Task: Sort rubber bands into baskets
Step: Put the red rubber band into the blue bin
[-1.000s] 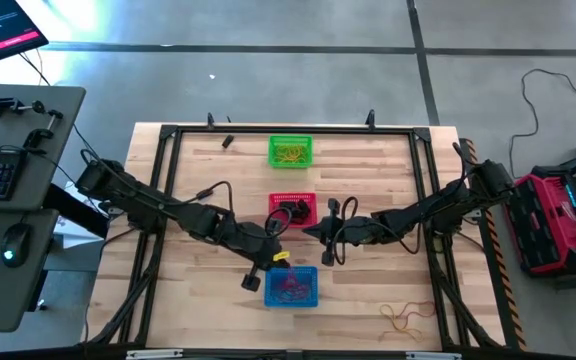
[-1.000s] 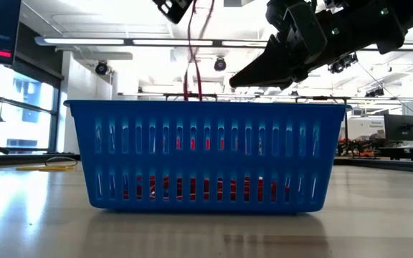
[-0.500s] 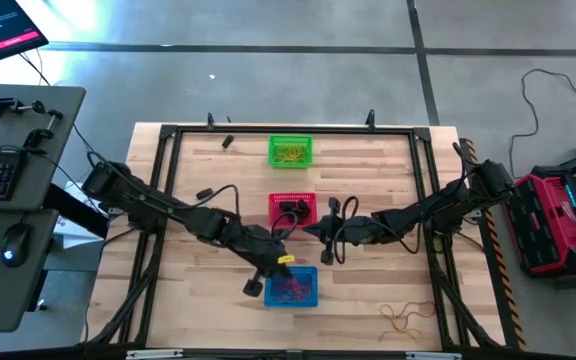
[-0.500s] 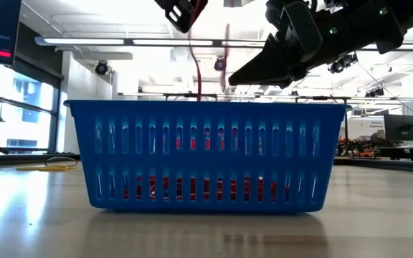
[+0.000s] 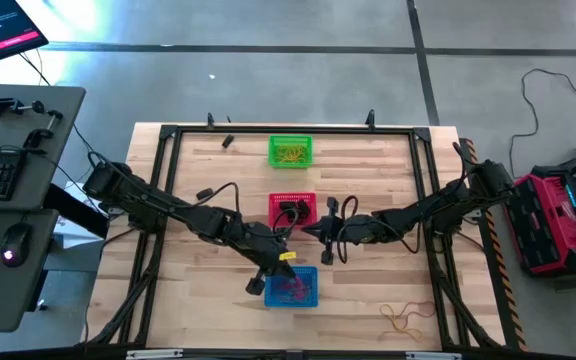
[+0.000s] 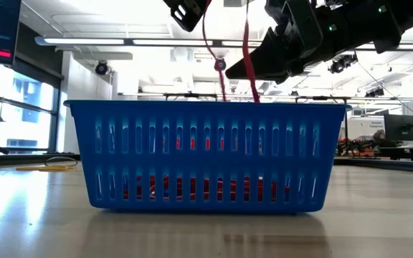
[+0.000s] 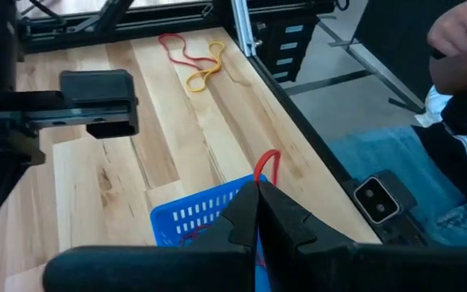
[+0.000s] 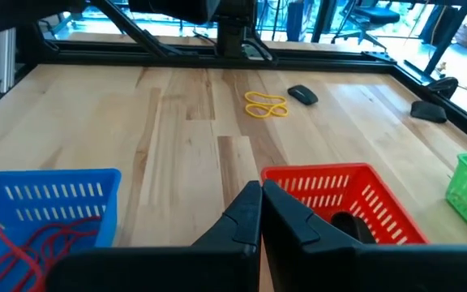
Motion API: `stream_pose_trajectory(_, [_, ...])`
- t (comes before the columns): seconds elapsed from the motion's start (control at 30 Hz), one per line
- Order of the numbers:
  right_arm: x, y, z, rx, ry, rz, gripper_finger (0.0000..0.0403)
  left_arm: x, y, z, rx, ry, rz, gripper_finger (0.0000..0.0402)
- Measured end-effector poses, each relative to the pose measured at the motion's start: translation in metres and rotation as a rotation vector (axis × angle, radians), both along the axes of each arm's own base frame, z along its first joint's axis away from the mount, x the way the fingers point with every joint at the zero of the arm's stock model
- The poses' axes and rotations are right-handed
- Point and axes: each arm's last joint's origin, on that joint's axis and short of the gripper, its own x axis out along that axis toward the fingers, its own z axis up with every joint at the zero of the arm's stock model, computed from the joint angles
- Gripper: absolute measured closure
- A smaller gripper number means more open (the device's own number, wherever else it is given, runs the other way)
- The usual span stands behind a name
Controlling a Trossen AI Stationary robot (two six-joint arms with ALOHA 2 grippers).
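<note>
Red rubber band (image 6: 228,57) dangling into blue basket (image 5: 291,287), pinched in clenched left gripper (image 5: 280,256) just above it. More red bands (image 8: 31,247) inside. Right gripper (image 5: 309,229) clenched, empty, beside red basket (image 5: 292,210). Green basket (image 5: 290,151) farther back.

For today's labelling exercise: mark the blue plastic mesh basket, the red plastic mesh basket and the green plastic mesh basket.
blue plastic mesh basket (image 6: 206,158): low view, front slotted wall.
red plastic mesh basket (image 8: 331,193): right wrist view, near side wall.
green plastic mesh basket (image 5: 290,163): high view, near rim.
</note>
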Motion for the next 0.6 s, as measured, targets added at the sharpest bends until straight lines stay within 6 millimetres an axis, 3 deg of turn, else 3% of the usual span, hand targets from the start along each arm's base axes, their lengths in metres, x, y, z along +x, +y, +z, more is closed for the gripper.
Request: stream_pose_trajectory(0.6, [0.0003, -0.0002, 0.0011, -0.006, -0.011, -0.008, 0.0403, 0.0017, -0.0022, 0.0040, 0.015, -0.059, -0.004, 0.0401])
